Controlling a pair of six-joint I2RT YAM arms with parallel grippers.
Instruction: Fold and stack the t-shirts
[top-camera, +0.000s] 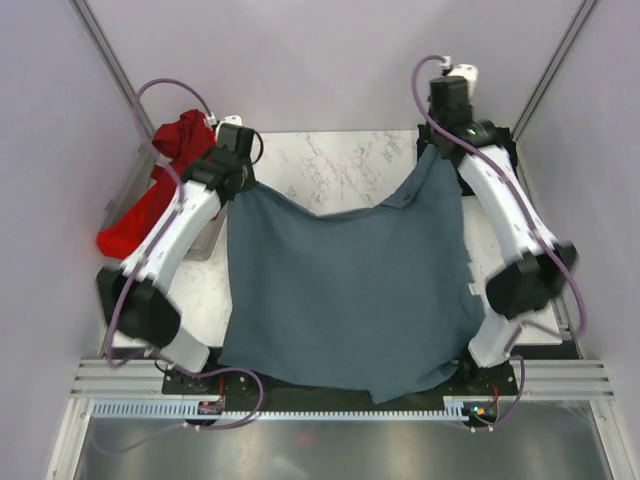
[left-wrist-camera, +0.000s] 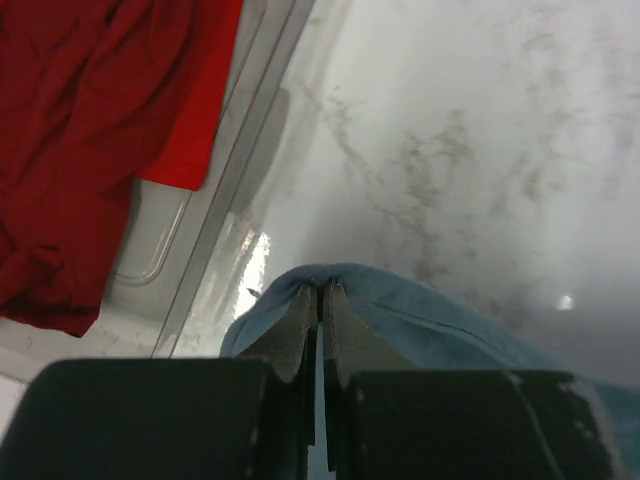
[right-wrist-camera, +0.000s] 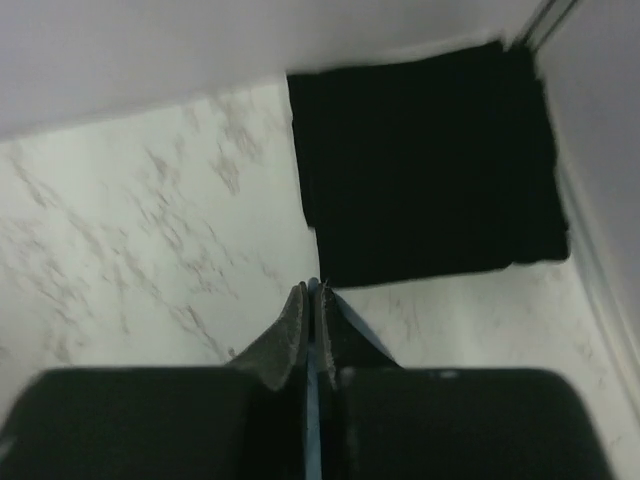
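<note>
A white marbled table (top-camera: 340, 160) is enclosed by pale grey walls (top-camera: 300, 60). The blue-grey t-shirt (top-camera: 350, 290) is held spread above it, its top corners clamped in the left claw (left-wrist-camera: 320, 290) and right claw (right-wrist-camera: 312, 288). The black t-shirt (right-wrist-camera: 425, 165) is laid folded at the far right.

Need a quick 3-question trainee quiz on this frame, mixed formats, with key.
1. True or false: the left gripper and the right gripper are each shut on the blue-grey shirt.
2. Where is the red shirt? A) held by the left gripper B) draped on the clear bin at the left C) held by the right gripper
3. Fill in: the folded shirt lying on the table is ___.
Key: 1 true; 2 B; 3 black.
</note>
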